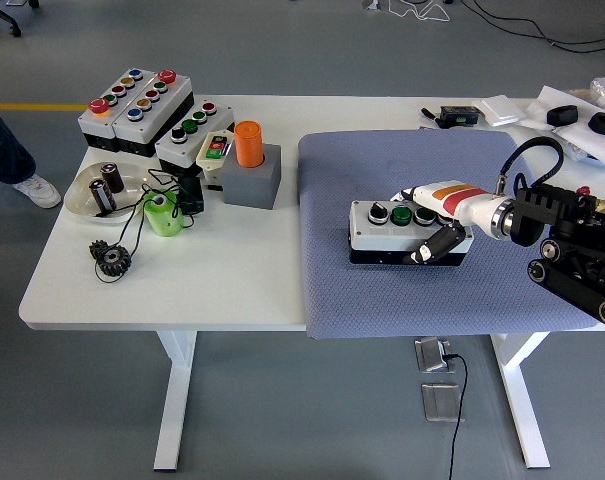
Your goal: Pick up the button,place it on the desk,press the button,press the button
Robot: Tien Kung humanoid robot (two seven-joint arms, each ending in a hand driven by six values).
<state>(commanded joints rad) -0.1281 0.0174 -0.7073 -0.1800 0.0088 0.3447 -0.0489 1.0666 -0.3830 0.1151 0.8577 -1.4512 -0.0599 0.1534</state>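
White-topped with a knob and three buttons, the button box [394, 231] lies on the grey mat [382, 290] at the counter's [182, 290] 3 o'clock side. The right robot hand [437, 225] grips the box's right end, fingers [434, 247] curled down its front. Other button boxes [142, 100] sit at 10 o'clock.

Open mat, crowded left corner.
I see bare mat [382, 290] around the box [397, 232]; clutter [172, 140] fills the table's [232, 290] far left.
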